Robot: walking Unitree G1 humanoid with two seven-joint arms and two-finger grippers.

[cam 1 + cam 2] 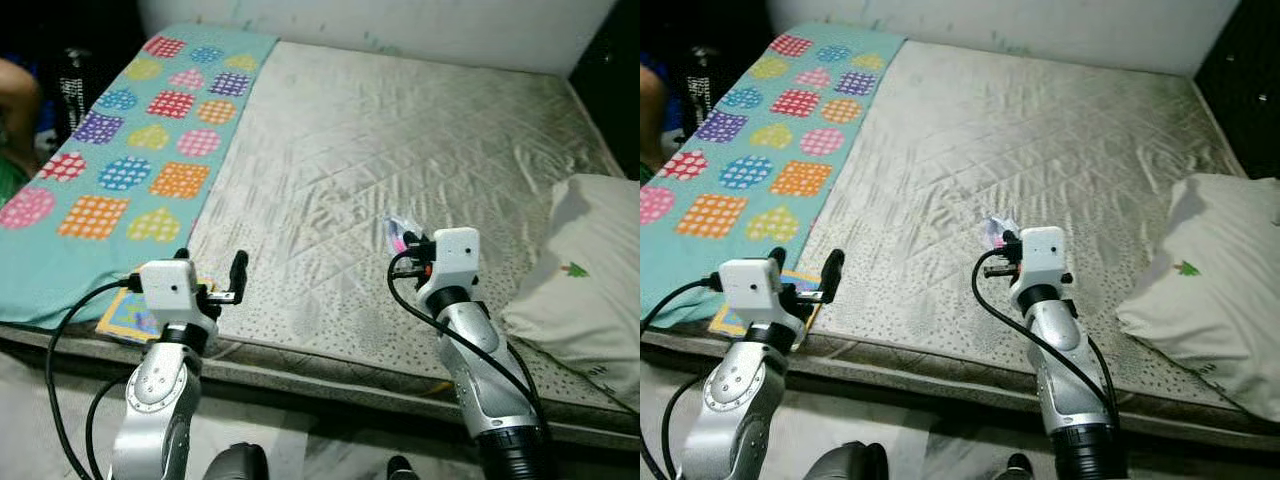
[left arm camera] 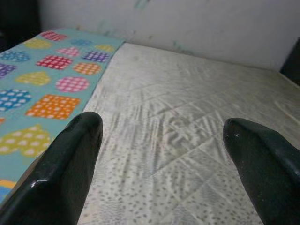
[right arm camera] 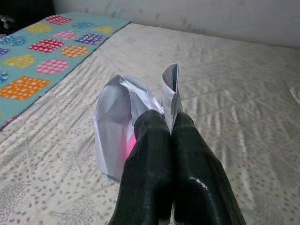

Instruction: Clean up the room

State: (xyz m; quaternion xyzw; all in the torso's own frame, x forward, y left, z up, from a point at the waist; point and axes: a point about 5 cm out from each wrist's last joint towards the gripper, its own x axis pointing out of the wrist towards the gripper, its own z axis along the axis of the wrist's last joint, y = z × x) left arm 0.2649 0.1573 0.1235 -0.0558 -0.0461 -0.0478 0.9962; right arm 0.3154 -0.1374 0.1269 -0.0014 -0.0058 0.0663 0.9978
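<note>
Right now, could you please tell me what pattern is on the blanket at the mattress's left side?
The teal blanket bears dotted multicoloured hearts, squares and circles; left eye view.

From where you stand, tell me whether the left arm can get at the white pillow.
Probably not. The pillow lies at the bed's far right, beyond the right gripper, shut on a wrapper. The open left gripper hovers near the teal blanket.
</note>
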